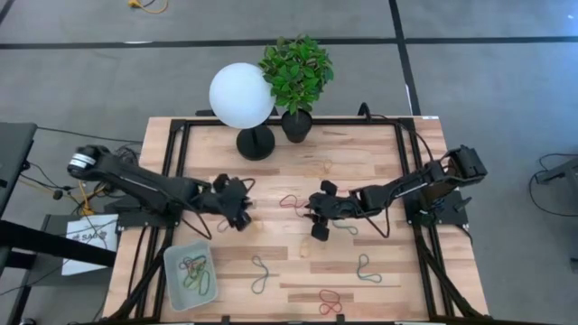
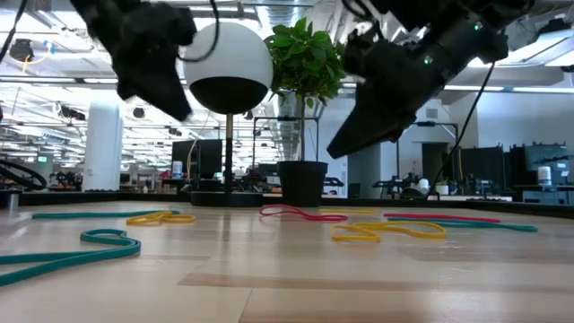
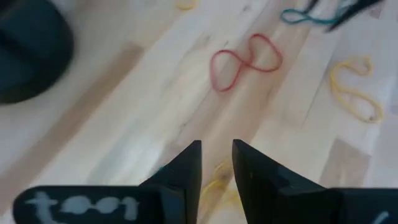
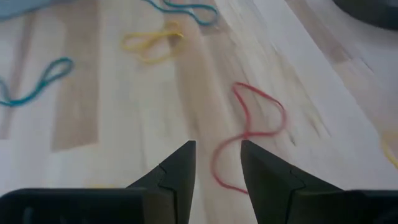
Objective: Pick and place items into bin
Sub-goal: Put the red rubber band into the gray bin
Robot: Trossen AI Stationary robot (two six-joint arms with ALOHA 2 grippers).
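The bin (image 1: 172, 257), a pale shallow tray at the near left, holds several rubber bands. More bands lie flat on the wooden table. A red one (image 1: 293, 203) lies between my two grippers, green ones (image 1: 260, 273) (image 1: 366, 269) and another red one (image 1: 330, 302) lie nearer the front. My left gripper (image 1: 242, 206) (image 3: 216, 165) hangs open above the table over a yellow band (image 3: 217, 183), left of the red band (image 3: 245, 61). My right gripper (image 1: 316, 217) (image 4: 217, 165) hangs open just right of that red band (image 4: 249, 130), whose near loop lies ahead of its fingertips.
A white globe lamp (image 1: 242, 95) and a potted plant (image 1: 296, 72) stand at the far edge. Black frame rails (image 1: 176, 171) run along the table's left and right sides. Yellow bands (image 3: 354, 87) (image 4: 152, 40) and a teal one (image 4: 31, 84) lie around the middle.
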